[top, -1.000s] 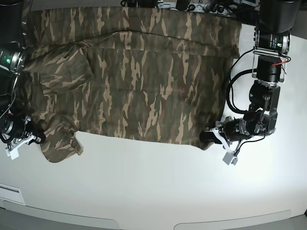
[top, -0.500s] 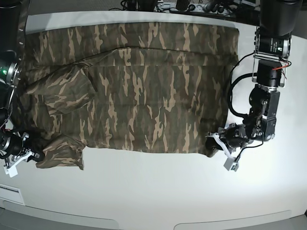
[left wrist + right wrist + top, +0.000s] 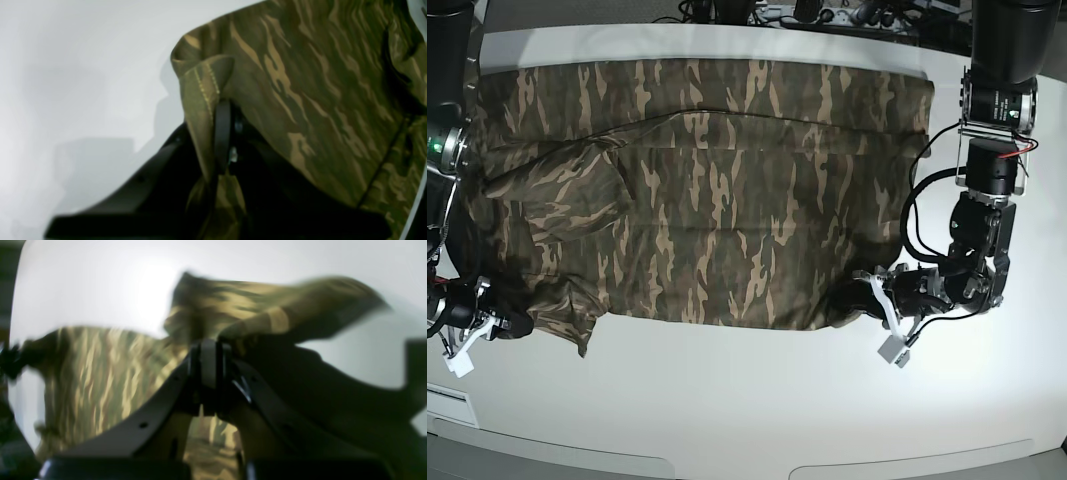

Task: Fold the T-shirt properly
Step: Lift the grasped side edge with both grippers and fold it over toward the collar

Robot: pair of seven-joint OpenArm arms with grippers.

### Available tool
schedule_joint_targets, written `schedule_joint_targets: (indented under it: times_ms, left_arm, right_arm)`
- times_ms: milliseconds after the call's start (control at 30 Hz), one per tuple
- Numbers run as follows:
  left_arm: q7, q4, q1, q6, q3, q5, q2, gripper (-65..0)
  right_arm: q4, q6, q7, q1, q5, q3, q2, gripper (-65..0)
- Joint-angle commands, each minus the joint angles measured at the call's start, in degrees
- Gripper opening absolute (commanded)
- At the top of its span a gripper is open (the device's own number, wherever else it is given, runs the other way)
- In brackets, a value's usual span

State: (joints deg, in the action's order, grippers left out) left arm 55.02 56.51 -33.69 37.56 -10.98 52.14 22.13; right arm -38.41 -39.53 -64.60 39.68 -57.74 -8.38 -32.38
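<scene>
Base view has the T-shirt (image 3: 717, 200) spread wide across the white table (image 3: 747, 400), camo print all over, with the near edge running roughly straight between my two arms and a rumpled fold on that view's left side where a sleeve looks bunched up. My left gripper (image 3: 874, 300), which sits on the right of that view, is pinched shut on the shirt's near corner, and on the left wrist cam I can see the stitched hem (image 3: 205, 90) sticking up out of the closed fingers (image 3: 223, 133), cloth draped over them, bare table off to one side. My right gripper (image 3: 489, 325) is over on the other near corner, lifted above the table, also clamped on the fabric. Right wrist cam is pretty blurry, but the jaws are together with a wad of camo cloth (image 3: 267, 320) bunched above them and more shirt hanging to the side.
</scene>
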Motion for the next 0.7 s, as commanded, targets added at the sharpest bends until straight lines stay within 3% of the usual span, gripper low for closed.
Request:
schedule_joint_targets:
  times_ms: [0, 367, 533, 667]
  left_arm:
    - [-0.2, 1.0, -2.0, 1.6, 0.3, 2.7, 0.9, -65.0]
    - [6.0, 3.9, -0.9, 2.4, 0.3, 10.2, 1.7, -65.0]
    - [9.7, 9.6, 1.9, 2.4, 0.3, 11.7, 2.0, -65.0]
    - [9.7, 14.0, 3.9, 2.4, 0.3, 11.6, 4.4, -65.0]
  right_arm:
    - [-2.8, -0.5, 0.8, 0.8, -2.6, -0.2, -1.8, -65.0]
    - [-24.3, -0.5, 2.0, -17.4, -5.3, -0.2, -7.2, -65.0]
    - [-27.7, -0.5, 2.0, -21.6, -5.4, -0.3, -9.2, -65.0]
    - [-28.6, -0.5, 1.9, -22.1, -5.5, -0.4, -11.8, -65.0]
